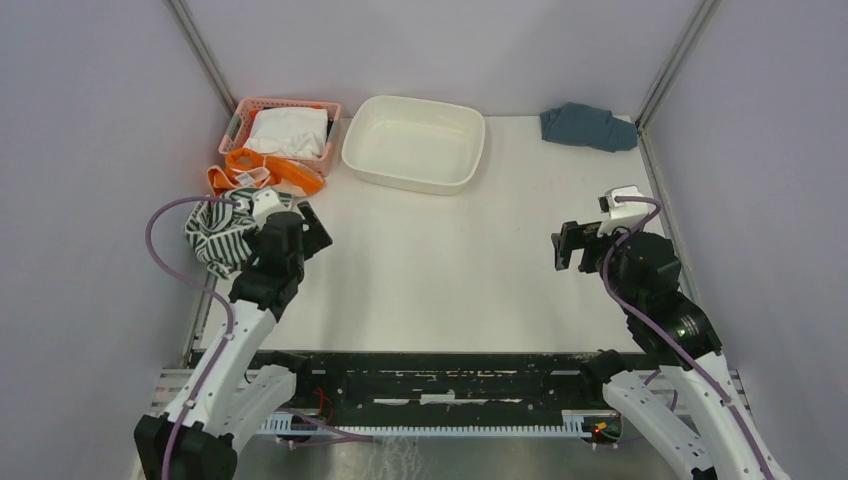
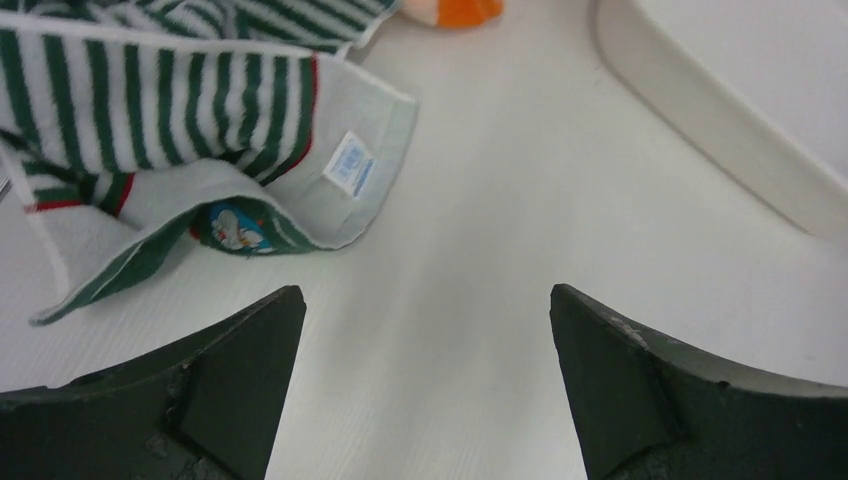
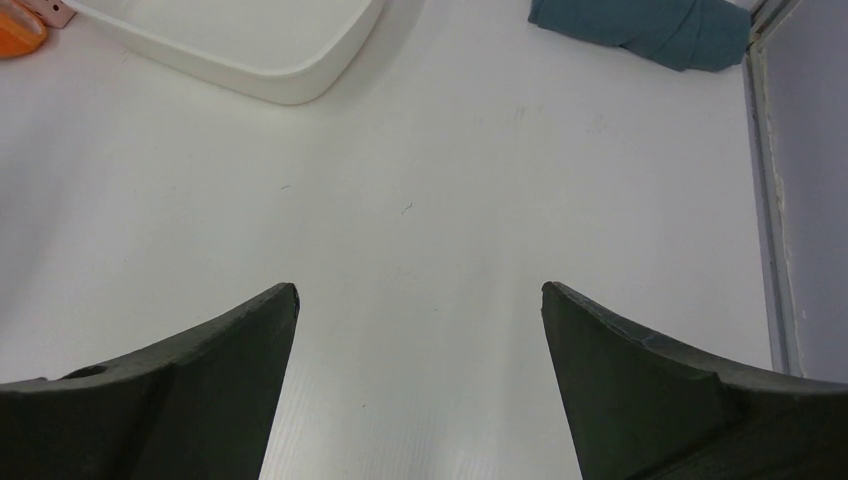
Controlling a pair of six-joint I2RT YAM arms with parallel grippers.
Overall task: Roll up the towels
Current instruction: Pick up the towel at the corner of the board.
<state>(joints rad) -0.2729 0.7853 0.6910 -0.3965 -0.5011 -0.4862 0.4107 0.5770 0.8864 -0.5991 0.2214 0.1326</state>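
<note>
Plainly we find the striped towel (image 2: 150, 110) upper left of the left jaws, far from the right jaws; both stand apart, empty.

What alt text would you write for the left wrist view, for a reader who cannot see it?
The left gripper hangs open over the white table, nothing between its fingers. A crumpled green-and-white striped towel lies upper left, a sliver of orange towel shows at the top, and a white tub crosses the upper right.
</note>
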